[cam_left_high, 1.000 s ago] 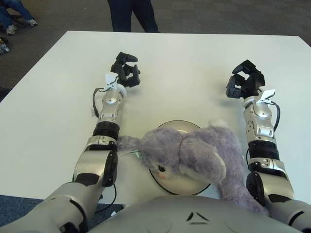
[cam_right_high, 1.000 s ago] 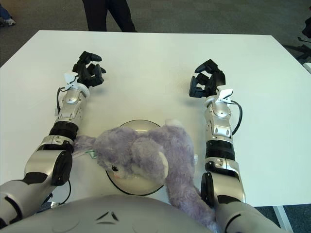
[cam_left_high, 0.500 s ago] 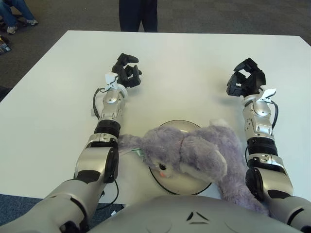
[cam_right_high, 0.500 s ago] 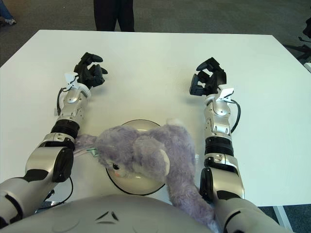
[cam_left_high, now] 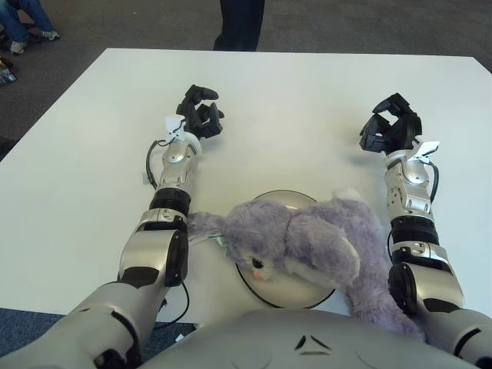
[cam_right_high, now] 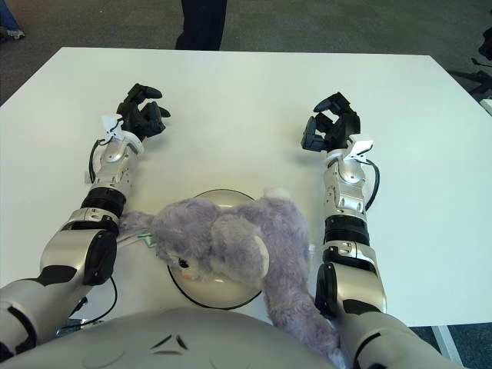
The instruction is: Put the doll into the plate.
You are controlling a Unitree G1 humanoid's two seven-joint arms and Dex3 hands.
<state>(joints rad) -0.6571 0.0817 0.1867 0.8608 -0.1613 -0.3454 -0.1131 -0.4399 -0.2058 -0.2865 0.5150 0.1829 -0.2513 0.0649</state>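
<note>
A purple plush doll (cam_left_high: 315, 246) lies across a round white plate with a dark rim (cam_left_high: 277, 201) at the near middle of the white table. Its head rests on the plate, its body trails off to the right toward my right forearm. My left hand (cam_left_high: 199, 111) rests out on the table, far left of the plate, fingers relaxed and empty. My right hand (cam_left_high: 390, 124) is out at the far right, fingers curled nearly closed, holding nothing. Both hands are well apart from the doll.
The white table (cam_left_high: 292, 100) stretches ahead of both hands. A person's legs (cam_left_high: 240, 23) stand beyond the far edge. More people's feet (cam_left_high: 23, 31) show on the floor at the far left.
My right hand has moved slightly farther out and to the right. The doll still lies as it did on the plate. The person behind the table has stepped to the right.
</note>
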